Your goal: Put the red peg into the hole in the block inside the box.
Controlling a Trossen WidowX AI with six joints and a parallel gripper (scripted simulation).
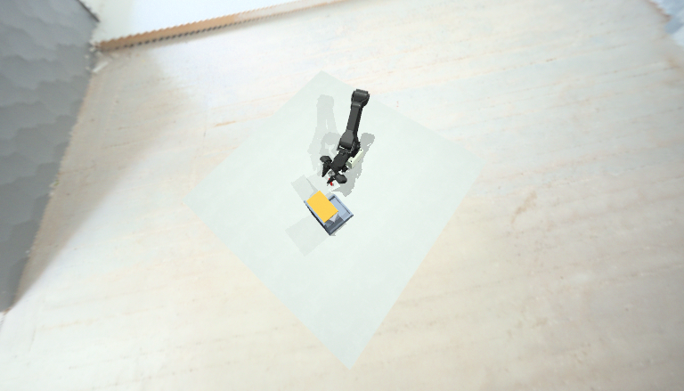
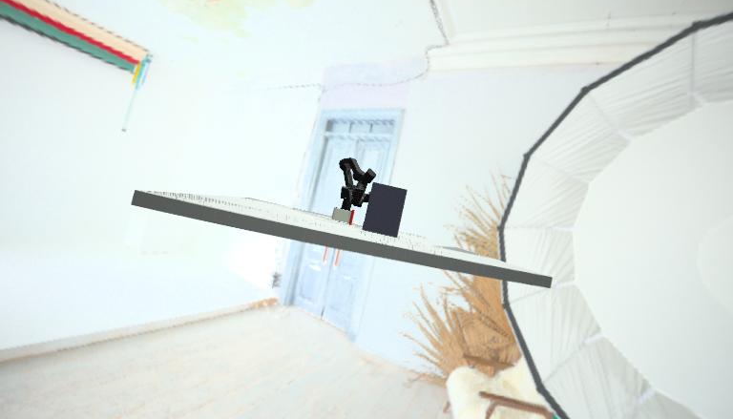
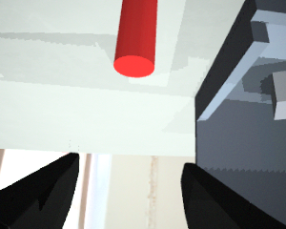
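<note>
The red peg (image 1: pixel 330 183) (image 2: pixel 352 217) (image 3: pixel 135 43) stands upright on the table outside the box. My gripper (image 1: pixel 326 179) (image 2: pixel 356 203) (image 3: pixel 132 167) is open about halfway, with nothing between its fingers. In the wrist view the peg lies beyond the fingertips, toward the top of the picture. The box (image 2: pixel 385 210) (image 3: pixel 226 69) is close to the peg, on the right in the wrist view. Its yellow roof (image 1: pixel 321 207) shows from above. The pale block (image 3: pixel 283 91) inside shows at the right edge of the wrist view, with its hole partly cut off.
A pale grey-green block (image 1: pixel 354 158) (image 2: pixel 341 214) stands on the table beside the arm, near the peg. The box's wall edge (image 3: pixel 229 88) rises close to the right finger's side in the wrist view.
</note>
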